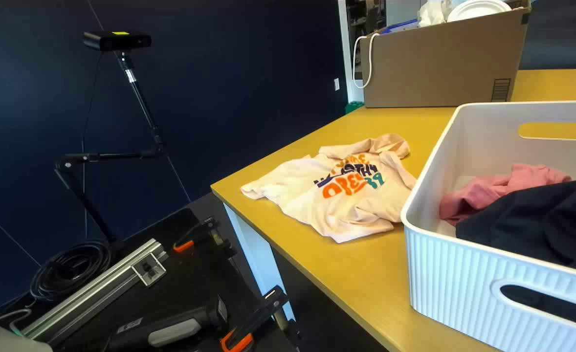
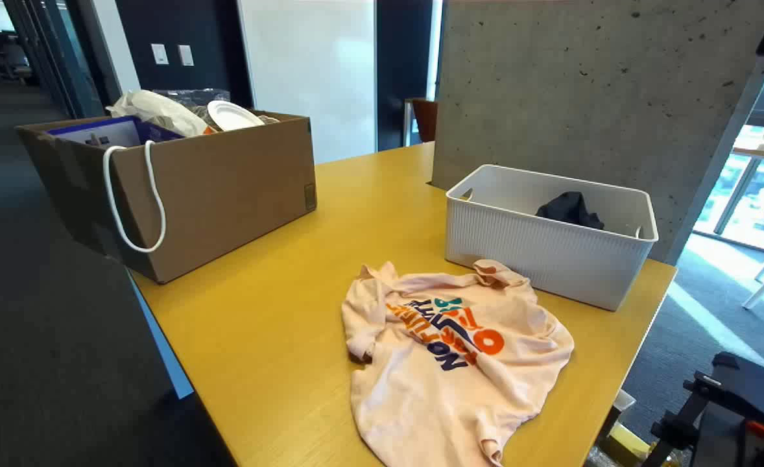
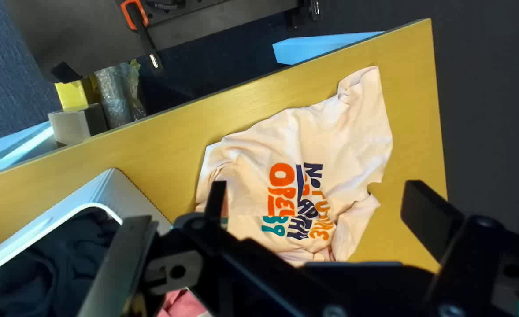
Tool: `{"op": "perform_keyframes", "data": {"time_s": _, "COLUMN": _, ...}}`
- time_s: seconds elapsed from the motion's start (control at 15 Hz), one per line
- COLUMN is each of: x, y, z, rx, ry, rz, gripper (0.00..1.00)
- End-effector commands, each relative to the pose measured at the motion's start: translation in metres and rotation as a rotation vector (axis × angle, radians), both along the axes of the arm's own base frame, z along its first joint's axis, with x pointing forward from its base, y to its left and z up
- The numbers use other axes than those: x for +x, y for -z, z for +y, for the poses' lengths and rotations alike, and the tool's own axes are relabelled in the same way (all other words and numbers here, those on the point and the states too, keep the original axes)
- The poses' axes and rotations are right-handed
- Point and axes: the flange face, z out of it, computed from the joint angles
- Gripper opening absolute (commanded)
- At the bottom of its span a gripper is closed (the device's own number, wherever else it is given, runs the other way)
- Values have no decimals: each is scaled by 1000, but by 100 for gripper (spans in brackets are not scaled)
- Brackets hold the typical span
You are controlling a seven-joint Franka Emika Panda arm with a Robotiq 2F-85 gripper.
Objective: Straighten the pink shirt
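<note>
Pincer (image 3: 321,209) wide, empty. Rumpled pink shirt (image 2: 456,383) beside white bin (image 2: 544,250). Looks best to pinch curled edge (image 2: 502,273) nearest bin, draw gently away, low.

Exterior view: sunlight entering through window (image 2: 763,200) at right edge, striping carpet (image 2: 719,327); lower left lying dim. Wrist view: gripper (image 3: 319,202) looking blurred along bottom.

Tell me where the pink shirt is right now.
In an exterior view, the pink shirt lies on the yellow table, just left of the white bin.
</note>
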Motion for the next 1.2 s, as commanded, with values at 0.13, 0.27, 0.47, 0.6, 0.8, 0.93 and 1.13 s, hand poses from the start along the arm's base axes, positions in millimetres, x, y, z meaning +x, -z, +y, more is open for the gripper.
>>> {"op": "perform_keyframes", "data": {"time_s": 0.13, "x": 0, "y": -1, "z": 0, "rx": 0, "ry": 0, "rz": 0, "gripper": 100}}
{"op": "perform_keyframes", "data": {"time_s": 0.27, "x": 0, "y": -1, "z": 0, "rx": 0, "ry": 0, "rz": 0, "gripper": 100}}
{"op": "perform_keyframes", "data": {"time_s": 0.47, "x": 9, "y": 10, "z": -1, "rx": 14, "ry": 47, "rz": -2, "gripper": 100}}
{"op": "perform_keyframes", "data": {"time_s": 0.6, "x": 28, "y": 32, "z": -20, "rx": 28, "ry": 95, "rz": 31, "gripper": 100}}
{"op": "perform_keyframes", "data": {"time_s": 0.8, "x": 52, "y": 77, "z": -51, "rx": 63, "ry": 181, "rz": 80, "gripper": 100}}
{"op": "perform_keyframes", "data": {"time_s": 0.93, "x": 59, "y": 106, "z": -58, "rx": 89, "ry": 218, "rz": 143, "gripper": 100}}
{"op": "perform_keyframes", "data": {"time_s": 1.13, "x": 77, "y": 165, "z": -50, "rx": 45, "ry": 269, "rz": 209, "gripper": 100}}
